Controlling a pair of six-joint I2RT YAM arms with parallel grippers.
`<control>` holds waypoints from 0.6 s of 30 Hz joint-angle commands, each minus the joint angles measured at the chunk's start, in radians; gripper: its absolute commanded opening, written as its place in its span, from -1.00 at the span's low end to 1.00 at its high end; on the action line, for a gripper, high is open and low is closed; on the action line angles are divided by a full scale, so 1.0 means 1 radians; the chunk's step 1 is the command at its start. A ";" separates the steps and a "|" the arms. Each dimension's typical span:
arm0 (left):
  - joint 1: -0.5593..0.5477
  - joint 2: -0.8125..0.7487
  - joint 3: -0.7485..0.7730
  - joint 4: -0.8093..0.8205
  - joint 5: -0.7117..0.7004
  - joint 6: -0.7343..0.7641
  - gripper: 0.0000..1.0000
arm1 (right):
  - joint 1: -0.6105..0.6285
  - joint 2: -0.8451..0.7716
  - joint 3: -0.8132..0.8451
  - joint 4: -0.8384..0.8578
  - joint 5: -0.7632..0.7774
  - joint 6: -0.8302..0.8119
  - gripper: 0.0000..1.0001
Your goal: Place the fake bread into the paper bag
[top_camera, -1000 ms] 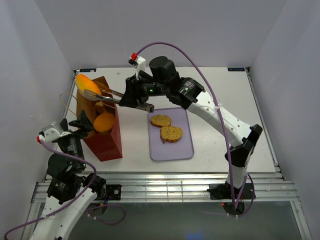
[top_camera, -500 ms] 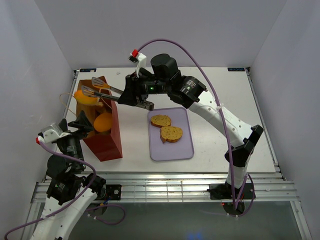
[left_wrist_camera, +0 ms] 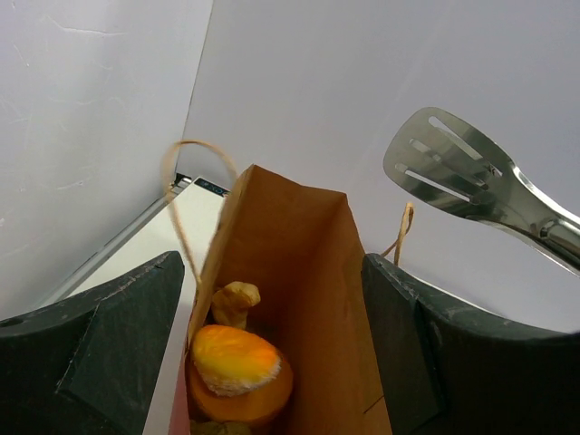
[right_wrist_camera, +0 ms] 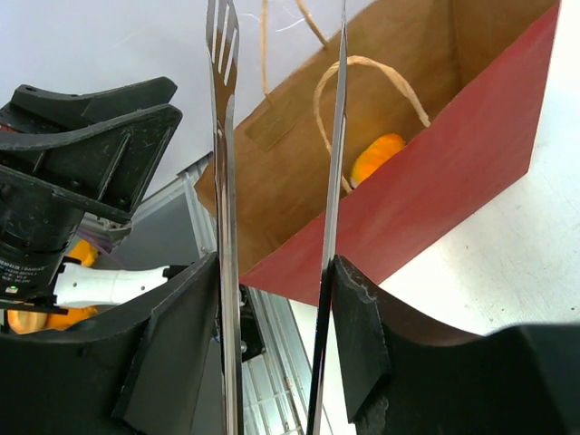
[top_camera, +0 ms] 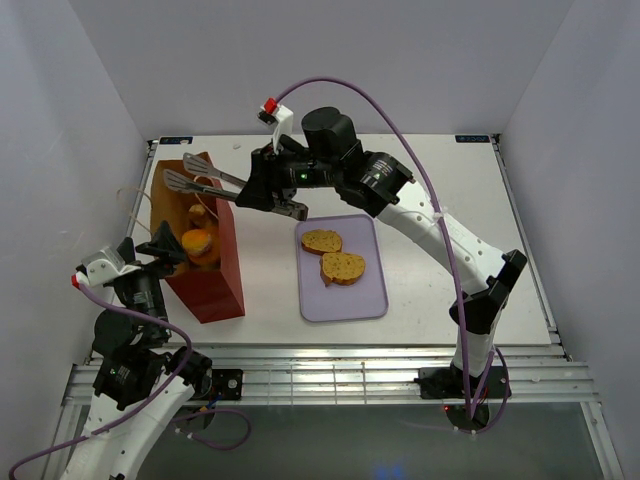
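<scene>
1. A second ago the tongs point(top_camera: 195, 180) held the orange bun point(left_wrist_camera: 237, 358) above the paper bag point(top_camera: 215, 275). The bun now lies inside the bag on top of other pieces, and the tongs hang empty over the mouth.
2. The right claw point(right_wrist_camera: 276, 272) is clamped on the tongs' two arms, with the blades apart and nothing between them.
3. The blades sit close to the bag's far rim and its cord handle point(right_wrist_camera: 367, 72). A low pull-back could snag either one and tip the bag.
4. The left claw point(left_wrist_camera: 272, 258) has its fingers spread at the bag's near left corner. Whether they press the paper I cannot tell; if not, a nudge could topple the bag.
5. Two bread slices point(top_camera: 332, 254) wait on the tray point(top_camera: 345, 303). They lie flat, so the blades may skid on them.
6. The right arm reaches from the tabletop's point(top_camera: 450, 180) near right edge, arching over the tray, wrist turned left. The left arm stays folded near its base.
</scene>
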 commanded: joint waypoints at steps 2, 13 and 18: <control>-0.006 0.000 -0.006 0.008 0.005 0.007 0.80 | -0.026 -0.061 0.021 0.062 0.034 0.008 0.13; -0.006 -0.003 -0.004 0.006 0.003 0.007 0.80 | -0.198 -0.323 -0.282 0.150 0.099 0.019 0.11; -0.006 -0.001 -0.004 0.005 0.011 0.005 0.80 | -0.356 -0.542 -0.674 0.243 0.143 0.030 0.10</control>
